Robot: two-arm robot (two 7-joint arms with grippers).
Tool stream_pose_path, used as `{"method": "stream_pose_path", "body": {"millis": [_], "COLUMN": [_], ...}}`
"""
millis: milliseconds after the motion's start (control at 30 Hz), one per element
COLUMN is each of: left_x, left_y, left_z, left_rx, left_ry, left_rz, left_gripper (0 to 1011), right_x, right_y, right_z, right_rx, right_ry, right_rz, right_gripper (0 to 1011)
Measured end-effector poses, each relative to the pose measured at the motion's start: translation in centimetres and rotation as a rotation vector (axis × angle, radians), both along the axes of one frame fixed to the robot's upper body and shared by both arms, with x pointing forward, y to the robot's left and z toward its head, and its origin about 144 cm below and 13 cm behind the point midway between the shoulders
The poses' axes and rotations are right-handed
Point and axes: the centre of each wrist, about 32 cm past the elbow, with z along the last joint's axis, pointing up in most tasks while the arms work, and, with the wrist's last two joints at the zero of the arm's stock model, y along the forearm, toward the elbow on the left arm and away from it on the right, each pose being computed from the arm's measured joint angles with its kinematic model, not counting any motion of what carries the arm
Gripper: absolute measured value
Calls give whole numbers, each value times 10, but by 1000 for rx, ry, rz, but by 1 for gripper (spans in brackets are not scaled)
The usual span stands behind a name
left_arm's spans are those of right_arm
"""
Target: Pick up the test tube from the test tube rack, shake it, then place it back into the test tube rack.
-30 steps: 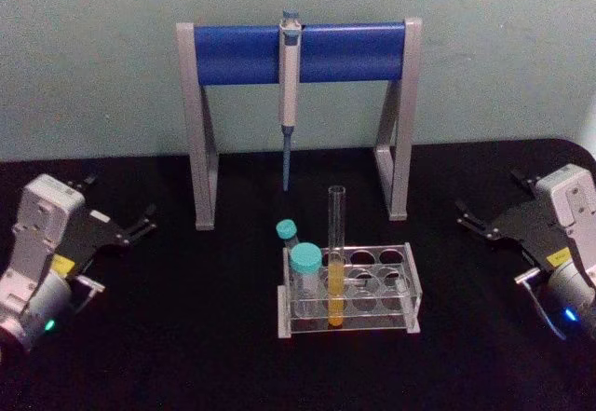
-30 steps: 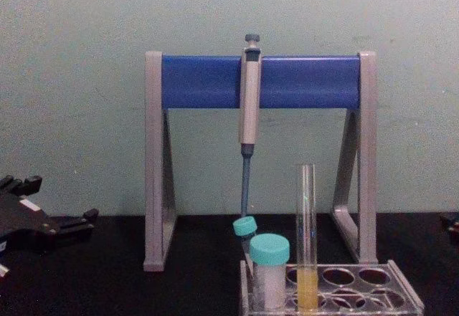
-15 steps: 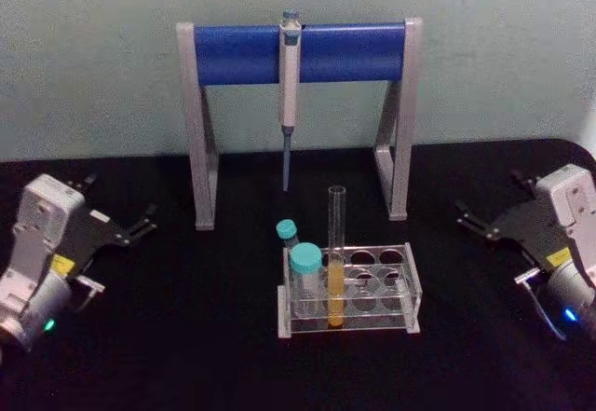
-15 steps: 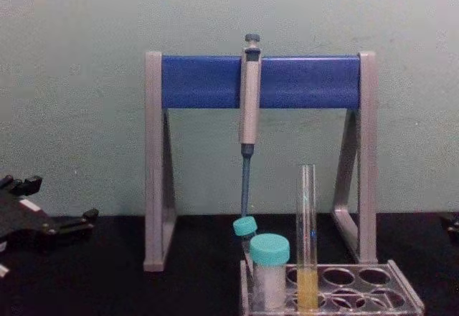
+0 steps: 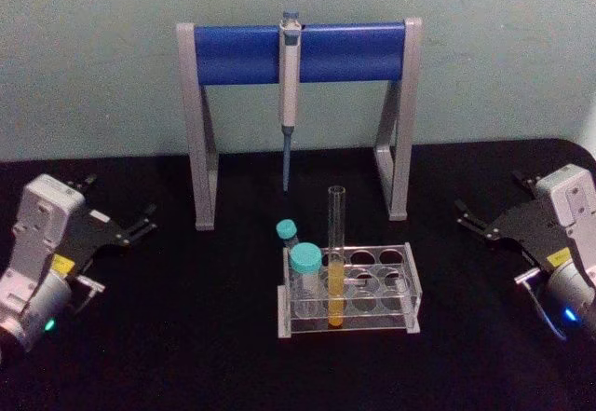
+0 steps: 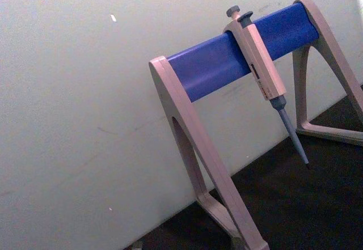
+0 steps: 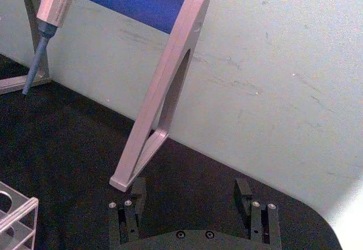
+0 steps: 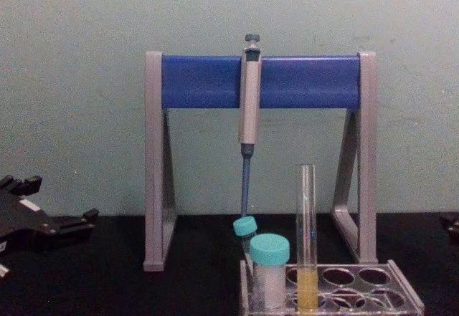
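Now, test tube (image 5: 335,234): upright in test tube rack (image 5: 414,292)
Crowding its left: teal-capped tubes (image 5: 305,260)
Behind: pipette (image 5: 289,75), stand (image 5: 200,150)
Frame edges: left gripper (image 5: 144,223), right gripper (image 5: 464,217), open, empty

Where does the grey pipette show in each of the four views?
Head view: pipette hangs mid-bar on the stand.
Chest view: pipette at the same mid-bar spot, upright.
Left wrist view: pipette clipped on the bar, seen slanted.
Right wrist view: pipette's lower end and tip, near the stand's leg.
Shared landmark: that blue-barred stand.
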Motion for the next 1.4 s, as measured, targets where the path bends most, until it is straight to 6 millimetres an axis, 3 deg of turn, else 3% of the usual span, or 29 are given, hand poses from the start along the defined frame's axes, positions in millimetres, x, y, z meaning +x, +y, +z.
{"method": "stream_pose_path", "body": {"millis": [1100,1400], "left_x": [0,0], "left_y": [0,0], "left_z": [0,0], "left_rx": [0,0], "left_ry": [0,0], "left_rz": [0,0], "left_gripper": [1001,1001], "right_x": [0,-11], "right_y": [0,4], "right_z": [0,3], "right_rx": [0,31], "right_ry": [0,0], "right_rz": [0,36], "right_gripper": [1000,1000]}}
